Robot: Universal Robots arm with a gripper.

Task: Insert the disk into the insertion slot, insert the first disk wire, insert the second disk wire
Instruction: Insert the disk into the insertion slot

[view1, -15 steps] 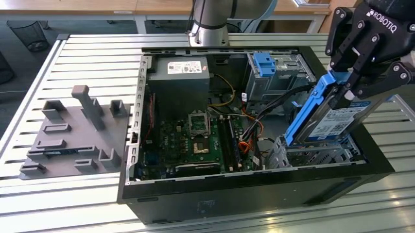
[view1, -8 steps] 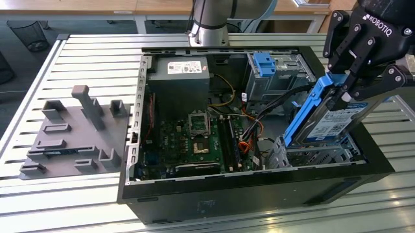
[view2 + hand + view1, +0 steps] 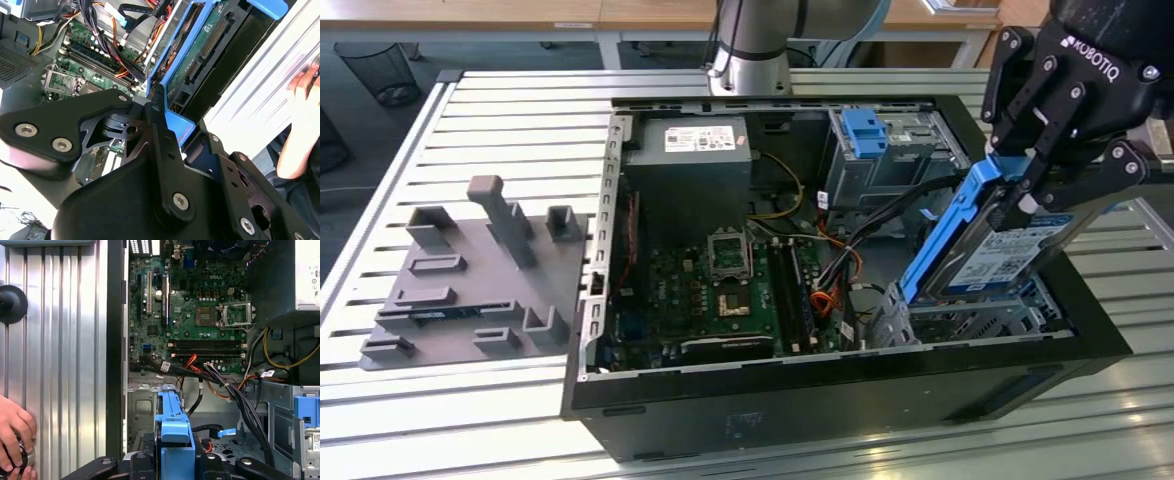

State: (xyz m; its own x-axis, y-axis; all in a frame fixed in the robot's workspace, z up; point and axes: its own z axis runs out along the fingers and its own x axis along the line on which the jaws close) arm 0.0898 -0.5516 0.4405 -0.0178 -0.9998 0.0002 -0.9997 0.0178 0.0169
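In the exterior view my gripper point(image 3: 1030, 196) is shut on the disk point(image 3: 998, 256), a silver drive with a white label in a blue carrier. It holds the disk steeply tilted at the case's right side in that view. The disk's lower end rests in the insertion slot point(image 3: 977, 322), a low silver perforated cage. In the second wrist view the gripper's fingers point(image 3: 156, 111) clamp the blue carrier, with the disk point(image 3: 199, 56) showing its green underside. The first wrist view has the blue carrier of the disk point(image 3: 172, 424) above the slot floor point(image 3: 226, 446). Loose black cables point(image 3: 241, 401) hang beside the cage; which are the disk wires I cannot tell.
The open black computer case point(image 3: 854, 385) holds a motherboard point(image 3: 720, 290), a power supply point(image 3: 687, 160) and a taller grey bay with a blue tab point(image 3: 867, 135). A grey fixture plate point(image 3: 467, 280) lies on the slatted table. A person's hand point(image 3: 15, 440) rests beside the case.
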